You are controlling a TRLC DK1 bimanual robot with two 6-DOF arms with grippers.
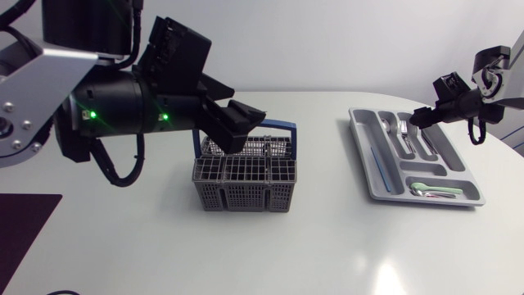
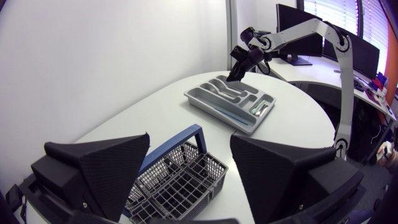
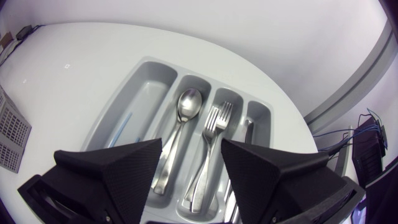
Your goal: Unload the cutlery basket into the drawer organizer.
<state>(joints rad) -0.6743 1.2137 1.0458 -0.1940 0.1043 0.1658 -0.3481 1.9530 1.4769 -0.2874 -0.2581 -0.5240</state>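
Observation:
The grey cutlery basket (image 1: pixel 244 182) with a blue handle (image 2: pixel 186 138) stands at mid-table. My left gripper (image 1: pixel 233 111) hangs open just above it; in the left wrist view its fingers (image 2: pixel 99 165) spread wide over the basket (image 2: pixel 177 186), where no cutlery shows. The grey drawer organizer (image 1: pixel 372 184) lies at the right. My right gripper (image 1: pixel 417 117) hovers open over its far end with nothing between its fingers. Under that gripper (image 3: pixel 193 149) a spoon (image 3: pixel 186 102) and a fork (image 3: pixel 217 118) lie in neighbouring compartments of the organizer (image 3: pixel 149 71).
A thin blue piece (image 1: pixel 378 164) lies in the organizer's long left compartment and pale green pieces (image 1: pixel 434 190) in its front one. A dark mat (image 1: pixel 24 225) covers the table's front left corner. The rounded table edge runs close behind the organizer (image 2: pixel 233 99).

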